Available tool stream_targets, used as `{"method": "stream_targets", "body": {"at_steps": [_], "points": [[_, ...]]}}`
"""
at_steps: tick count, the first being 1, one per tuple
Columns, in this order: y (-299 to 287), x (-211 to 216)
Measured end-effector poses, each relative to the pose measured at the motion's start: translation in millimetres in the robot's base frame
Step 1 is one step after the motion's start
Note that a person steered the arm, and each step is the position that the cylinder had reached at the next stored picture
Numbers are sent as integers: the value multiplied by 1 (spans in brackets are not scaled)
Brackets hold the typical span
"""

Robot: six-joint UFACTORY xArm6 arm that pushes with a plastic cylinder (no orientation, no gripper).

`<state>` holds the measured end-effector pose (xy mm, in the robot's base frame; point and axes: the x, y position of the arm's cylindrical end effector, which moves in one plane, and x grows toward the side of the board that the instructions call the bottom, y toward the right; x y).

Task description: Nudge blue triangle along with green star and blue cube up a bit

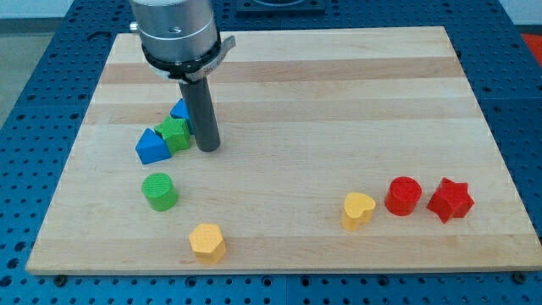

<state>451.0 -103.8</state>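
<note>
The blue cube point(179, 109) is mostly hidden behind the rod and the green star point(176, 132) — only a corner shows. My tip point(208, 148) sits just right of the star, no jaws to speak of. The blue triangle point(152, 146) touches the star's lower left, upper-left board point(339, 102).

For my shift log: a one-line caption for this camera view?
My tip beside the blue triangle, green star and blue cube cluster.

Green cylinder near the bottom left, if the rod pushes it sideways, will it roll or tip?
The green cylinder stands on its flat end, so it will probably slide, not roll. It looks squat, so tipping seems unlikely. An off-centre push might spin it. My tip is beyond it and to the right, by the green star.
</note>
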Motion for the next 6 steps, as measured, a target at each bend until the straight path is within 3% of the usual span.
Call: {"method": "stream_targets", "body": {"at_steps": [1,3,4,6], "points": [[-12,32],[-108,72],[-111,53],[-54,-2]]}}
